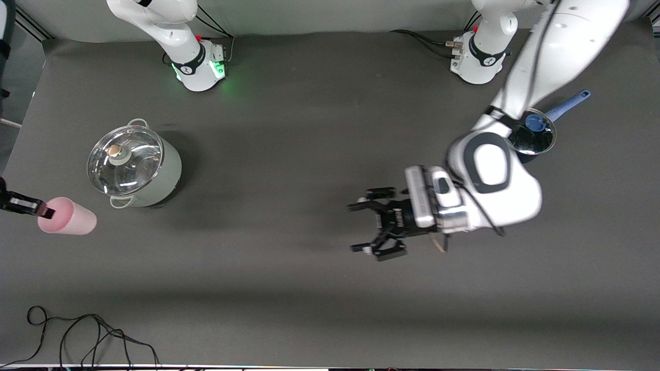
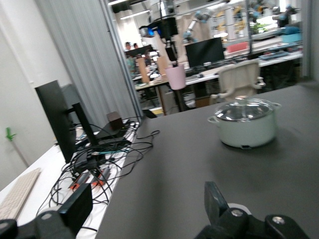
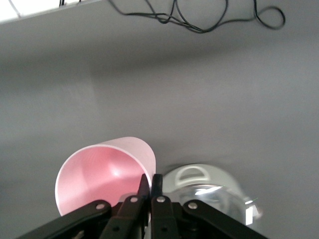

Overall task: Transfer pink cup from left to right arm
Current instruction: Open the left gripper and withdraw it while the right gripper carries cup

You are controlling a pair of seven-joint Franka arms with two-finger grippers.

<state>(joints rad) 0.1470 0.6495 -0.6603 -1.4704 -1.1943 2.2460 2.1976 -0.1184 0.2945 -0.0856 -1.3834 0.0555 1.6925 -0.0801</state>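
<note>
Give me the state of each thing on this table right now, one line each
Pink cup: held up by its rim, off the table.
Right gripper: shut on the cup's rim.
Left gripper: open, empty.
Pot: upright, glass lid on.
Blue pan: lid on, partly hidden by the left arm.

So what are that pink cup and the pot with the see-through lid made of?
The pink cup, pinched at its rim by the right gripper, looks like matte plastic: even colour, thin wall, no glare. The pot seems enamelled or painted metal, pale green and smooth. Its lid looks like glass in a shiny metal rim.
</note>
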